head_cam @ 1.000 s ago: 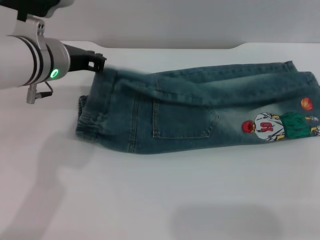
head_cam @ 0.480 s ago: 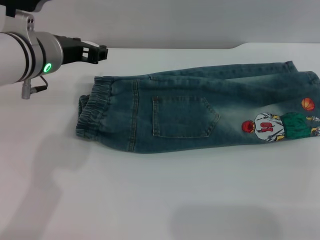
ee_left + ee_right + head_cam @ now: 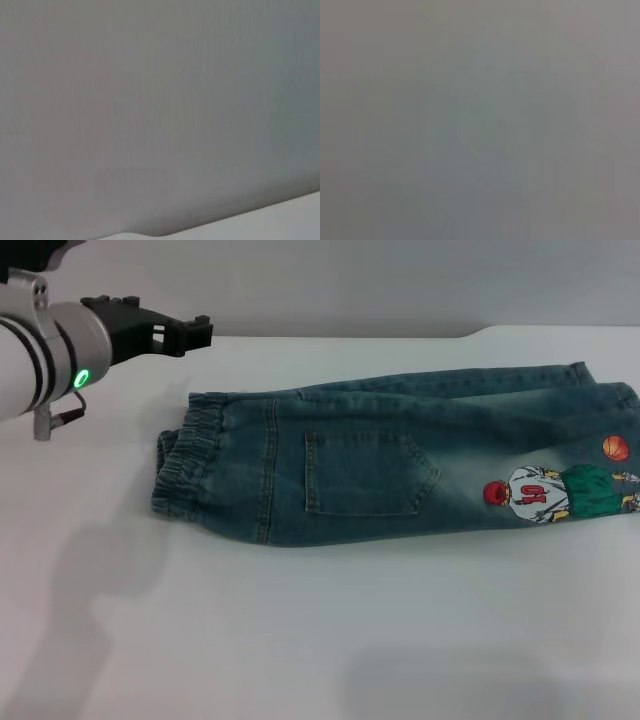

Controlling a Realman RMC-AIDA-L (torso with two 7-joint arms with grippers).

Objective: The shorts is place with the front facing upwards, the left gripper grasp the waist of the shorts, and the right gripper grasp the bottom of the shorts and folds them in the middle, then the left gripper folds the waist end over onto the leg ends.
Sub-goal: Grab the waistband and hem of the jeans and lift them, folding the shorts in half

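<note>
1. Over on the left, the left gripper (image 3: 190,332) hangs in the air above the white table (image 3: 300,640), beyond the waist corner of the shorts and clear of the cloth. It holds nothing. From where I stand I cannot tell whether its fingers are spread or pressed together, as they are seen nearly edge-on.
2. The shorts (image 3: 400,465) lie flat, already folded lengthwise, with the elastic waistband (image 3: 180,462) at the left and a back pocket (image 3: 365,473) facing up.
3. The step left looks to be the waist-over-legs fold. To do it well, I'd say come down on the waistband through both layers, lift only enough to clear the denim, and carry it straight across.
4. At the far right sit the leg ends (image 3: 605,445) with the cartoon patch (image 3: 555,490); land the waist square on those hems.
5. The right gripper is nowhere in sight.
</note>
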